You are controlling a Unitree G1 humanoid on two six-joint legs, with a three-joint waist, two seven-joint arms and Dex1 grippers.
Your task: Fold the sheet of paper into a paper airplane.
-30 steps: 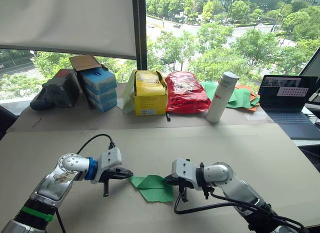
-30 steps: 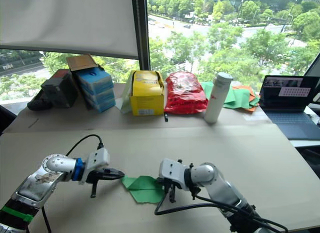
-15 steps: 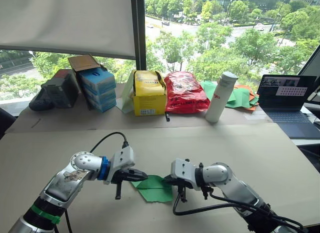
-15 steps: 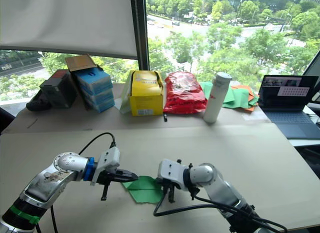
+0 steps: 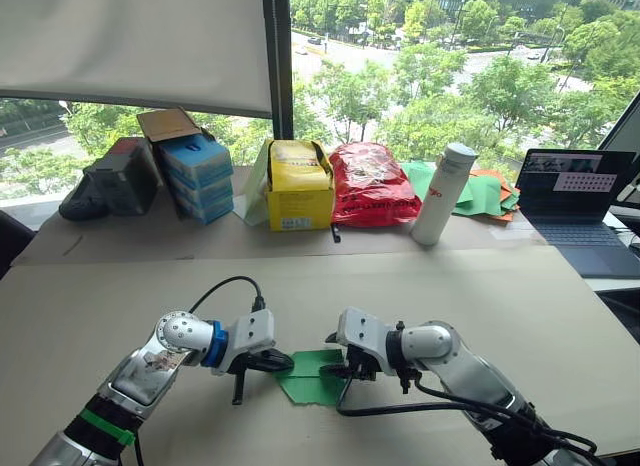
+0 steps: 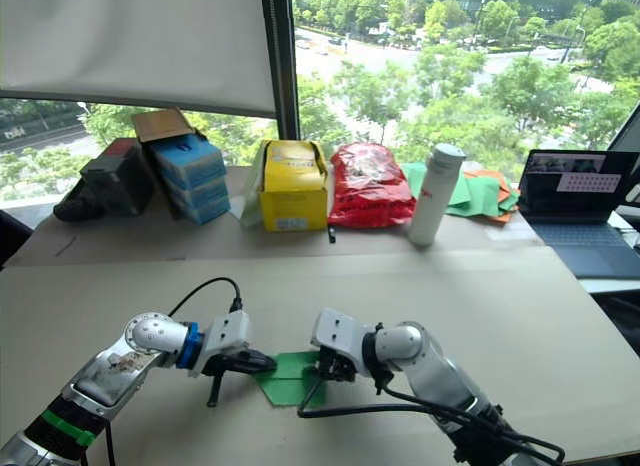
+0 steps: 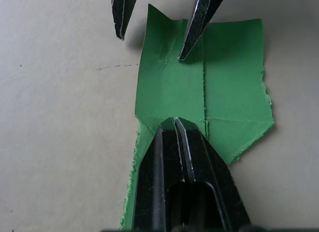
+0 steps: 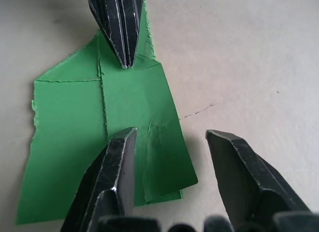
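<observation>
Pinning the sheet of paper flat on the table, the left gripper presses its closed tips on the center crease, seemingly as an anchor, while the right gripper, fingers apart, straddles the window-side edge near the right end.

A: Table centre? 
B: Green sheet of paper lying flat on the table. Left gripper tips at its left edge, right gripper at its right edge.

A: Behind? 
B: Yellow box, red bag, white bottle, laptop.
</observation>
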